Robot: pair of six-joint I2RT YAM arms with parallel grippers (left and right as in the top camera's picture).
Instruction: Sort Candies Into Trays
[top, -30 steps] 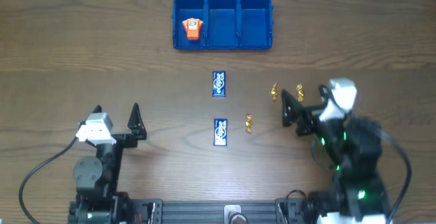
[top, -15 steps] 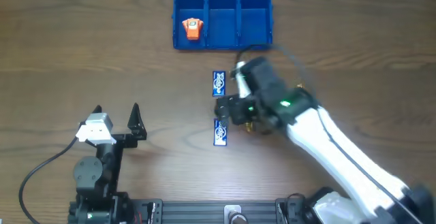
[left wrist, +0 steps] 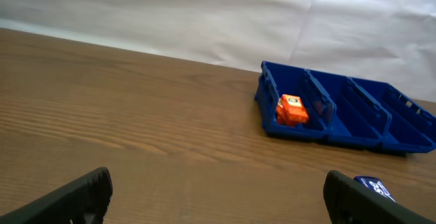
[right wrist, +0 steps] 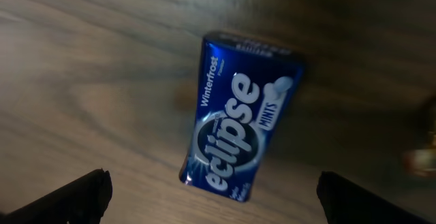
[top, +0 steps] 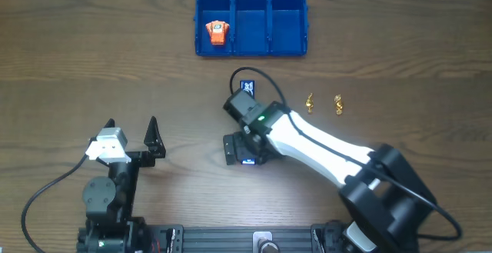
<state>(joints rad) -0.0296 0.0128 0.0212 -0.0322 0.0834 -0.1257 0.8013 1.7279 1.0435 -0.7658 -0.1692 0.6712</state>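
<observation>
A blue three-bin tray (top: 285, 25) sits at the far middle of the table, with one orange candy (top: 217, 31) in its left bin. My right gripper (top: 246, 153) hangs open over the nearer blue mint pack (right wrist: 238, 142), one finger on each side, not touching it. A second blue mint pack (top: 247, 88) lies farther off, partly hidden by the right arm. Two gold candies (top: 309, 103) (top: 338, 104) lie to the right. My left gripper (top: 131, 130) stands open at the near left, holding nothing. The left wrist view takes in the tray (left wrist: 354, 108) and orange candy (left wrist: 291, 109).
The wood table is bare to the left of the tray and around the left arm. The right arm's white link (top: 323, 141) slants across the middle right. A gold blur (right wrist: 422, 159) lies at the edge beside the mint pack.
The right arm has swung from the table's right side across to the middle and now sits over the nearer mint pack, covering the gold candy beside it. The left arm has not moved.
</observation>
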